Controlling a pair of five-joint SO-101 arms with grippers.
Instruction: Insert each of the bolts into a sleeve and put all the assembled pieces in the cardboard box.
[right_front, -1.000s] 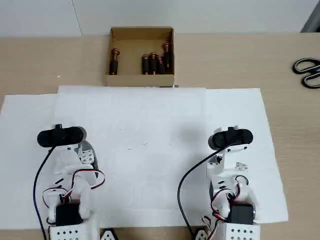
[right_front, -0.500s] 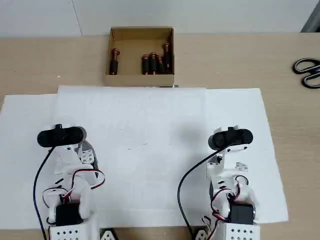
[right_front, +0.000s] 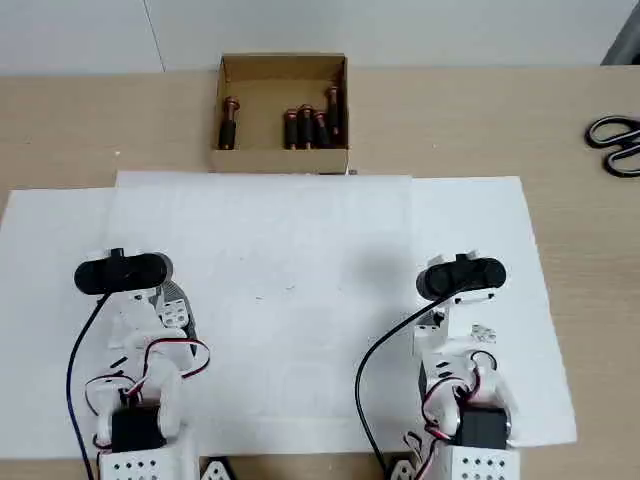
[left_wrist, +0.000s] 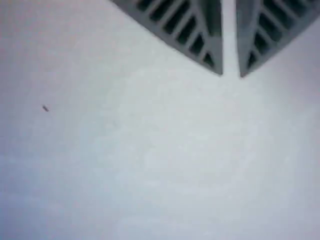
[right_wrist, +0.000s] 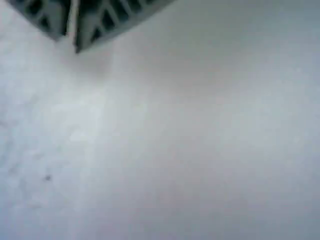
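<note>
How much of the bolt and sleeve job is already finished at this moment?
Done: several assembled pieces lie in the cardboard box. In hand: nothing; the left gripper and right gripper are empty above the white sheet. Left: apparently nothing; every piece visible is already boxed.

A large white sheet (right_front: 300, 260) covers the near part of the light wooden surface (right_front: 100, 120). Black-handled scissors (right_front: 615, 143) lie at the right edge of the surface, off the sheet.

One cardboard box (right_front: 283, 160) at twelve o'clock holds five assembled pieces (right_front: 306, 128). One pair of scissors (right_front: 615, 143) lies at two o'clock.
</note>
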